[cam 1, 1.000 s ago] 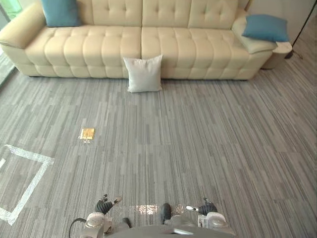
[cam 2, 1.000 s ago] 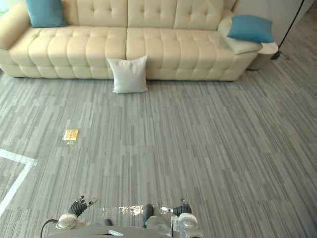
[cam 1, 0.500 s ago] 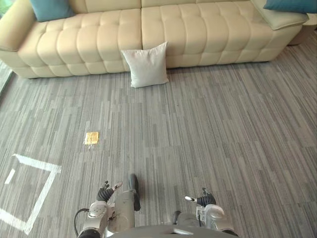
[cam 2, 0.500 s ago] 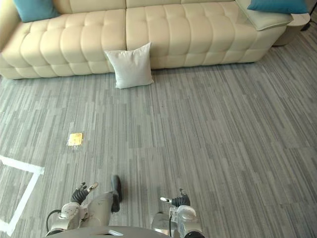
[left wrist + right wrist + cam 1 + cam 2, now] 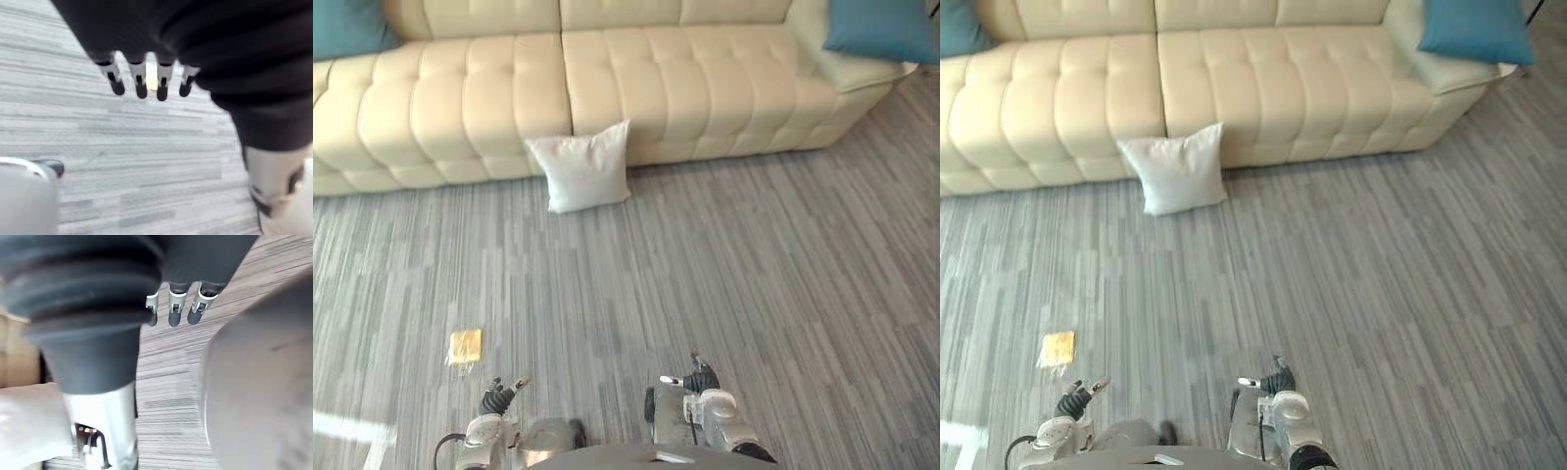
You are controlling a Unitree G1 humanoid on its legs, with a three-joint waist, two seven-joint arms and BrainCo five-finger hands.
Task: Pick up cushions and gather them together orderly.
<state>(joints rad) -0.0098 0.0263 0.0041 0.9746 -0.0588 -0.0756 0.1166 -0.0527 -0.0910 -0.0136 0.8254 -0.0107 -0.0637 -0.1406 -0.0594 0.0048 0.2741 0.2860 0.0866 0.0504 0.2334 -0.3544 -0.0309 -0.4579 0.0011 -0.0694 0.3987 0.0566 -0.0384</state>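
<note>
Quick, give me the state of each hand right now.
Left hand: open, holding nothing.
Right hand: open, holding nothing.

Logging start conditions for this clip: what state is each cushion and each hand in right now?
white cushion: untouched, upright on the carpet, leaning against the front of the sofa.
right blue cushion: lying on the sofa's right armrest.
left blue cushion: at the sofa's left end, cut off by the view's edge.
left hand: open, empty, in front of the body.
right hand: open, empty, in front of the body.
</note>
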